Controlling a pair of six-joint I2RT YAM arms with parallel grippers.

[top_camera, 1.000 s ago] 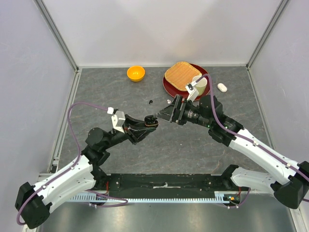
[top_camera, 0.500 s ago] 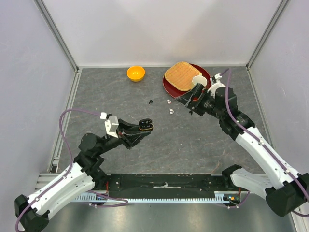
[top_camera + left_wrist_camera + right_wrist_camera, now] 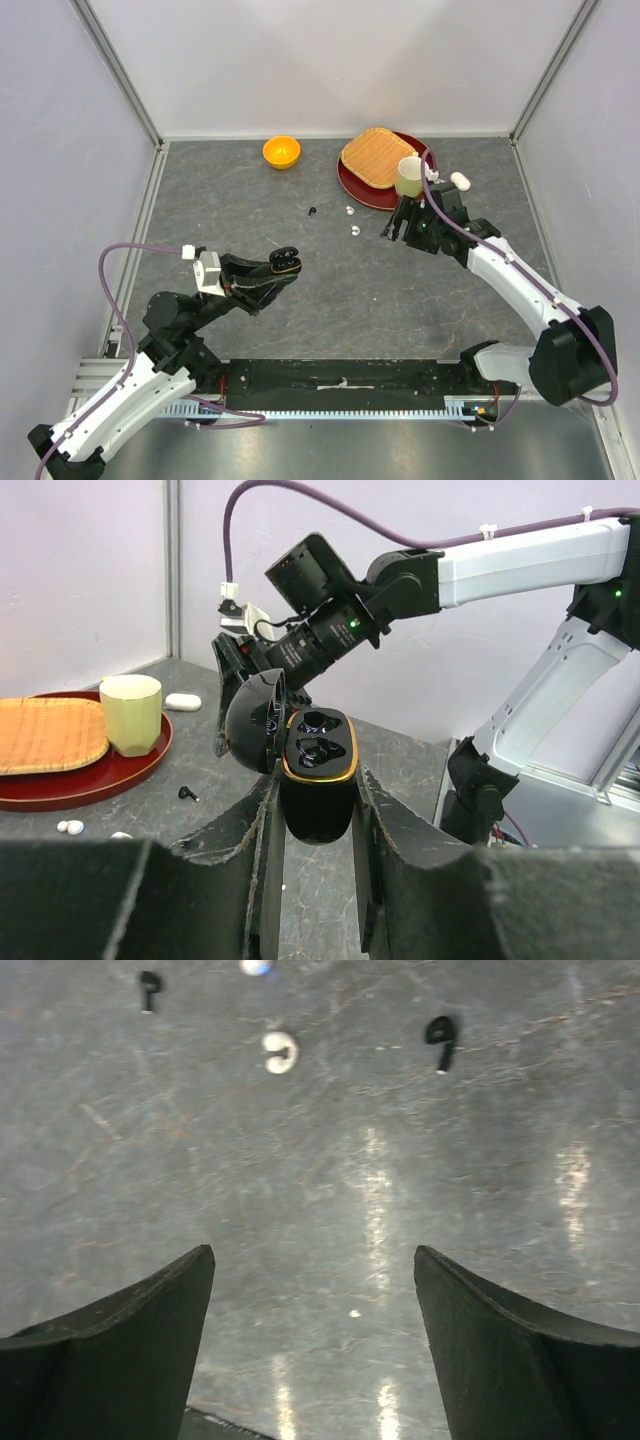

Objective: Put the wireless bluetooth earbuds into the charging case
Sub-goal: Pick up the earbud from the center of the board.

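Observation:
My left gripper (image 3: 315, 782) is shut on the black, gold-rimmed charging case (image 3: 318, 750), held above the table with its lid hinged open to the left; from above the case (image 3: 286, 259) sits left of centre. My right gripper (image 3: 312, 1252) hangs open over bare table. Just beyond its fingertips lie a black earbud (image 3: 441, 1038) and a white earbud (image 3: 281, 1052), with another black earbud (image 3: 148, 988) farther left. From above, the right gripper (image 3: 394, 227) is beside the two white earbuds (image 3: 355, 231) and one black earbud (image 3: 312, 211).
An orange bowl (image 3: 281, 151) stands at the back. A red plate (image 3: 350, 186) carries a woven mat (image 3: 375, 155) and a pale cup (image 3: 410, 175), close behind my right gripper. A white oval case (image 3: 460, 181) lies to the plate's right.
My left arm has drawn back toward the near left with the case. My right gripper left the case, swung to the right and came down near the loose earbuds, jaws slightly narrower.

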